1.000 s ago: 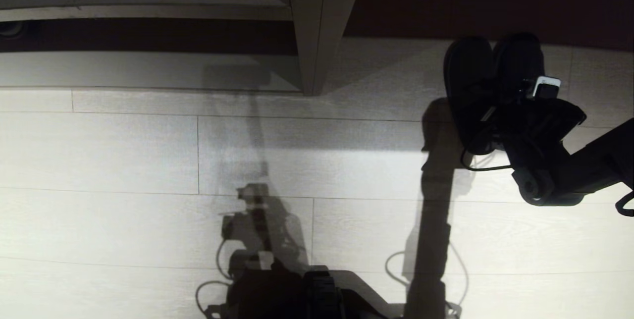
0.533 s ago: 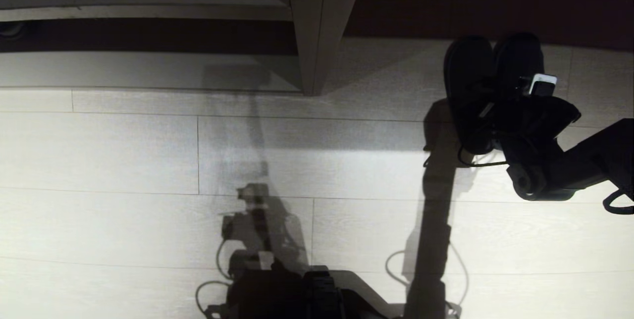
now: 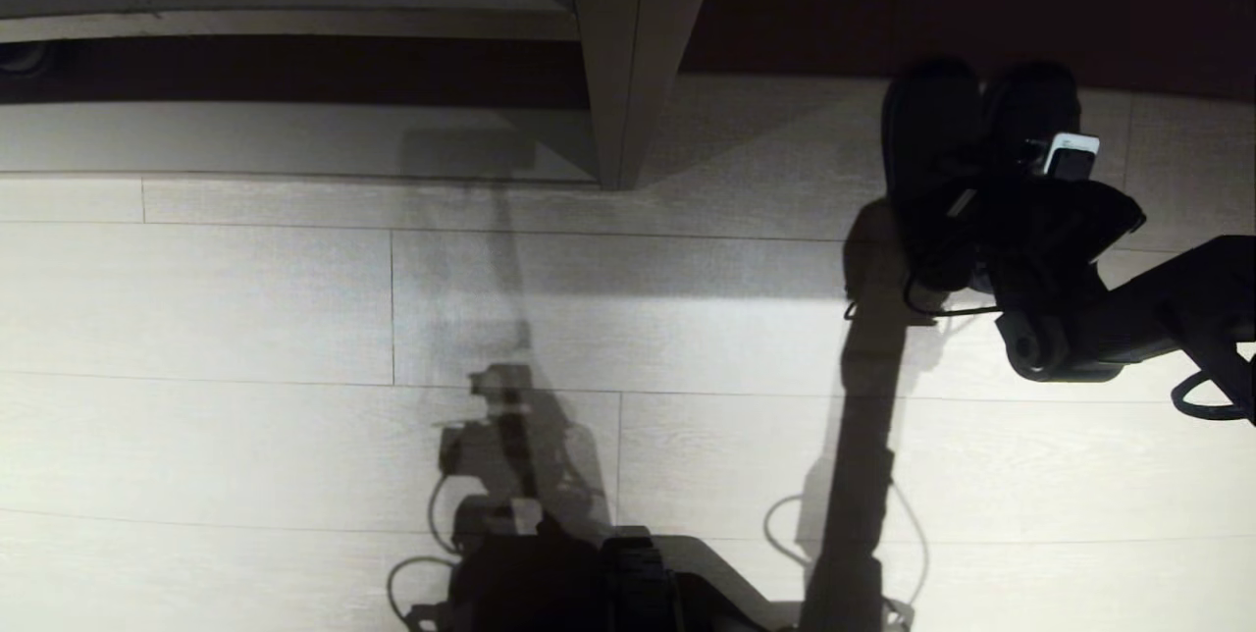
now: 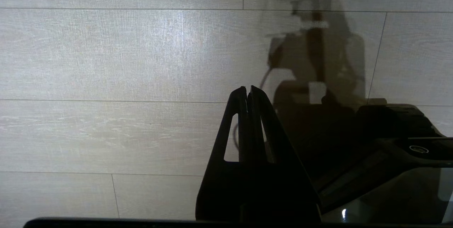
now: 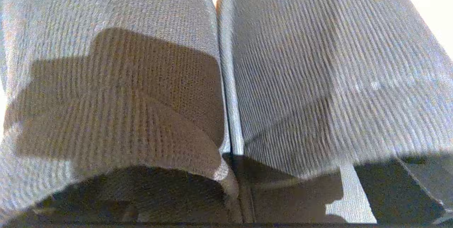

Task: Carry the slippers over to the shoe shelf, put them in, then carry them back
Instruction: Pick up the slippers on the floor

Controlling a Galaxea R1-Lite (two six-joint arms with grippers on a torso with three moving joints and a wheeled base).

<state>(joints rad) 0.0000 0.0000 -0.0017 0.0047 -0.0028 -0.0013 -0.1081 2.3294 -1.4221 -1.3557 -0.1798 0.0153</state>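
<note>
Head view: looks steeply down at the floor, from high up.
Left wrist view: faces the same floor planks, fairly near.
Right wrist view: pressed close against the slippers.

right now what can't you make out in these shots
- Right hand: head view, its own wrist and the dark slippers hide the fingers; no fingers show in the right wrist view either, so no grip can be confirmed.
- Slipper heels: head view, under the arm.
- Slipper toes: right wrist view, cut off by the edge.
- Shelf: head view, its top is cut off and the back is too dark.
- Left hand: absent from the head view.
</note>
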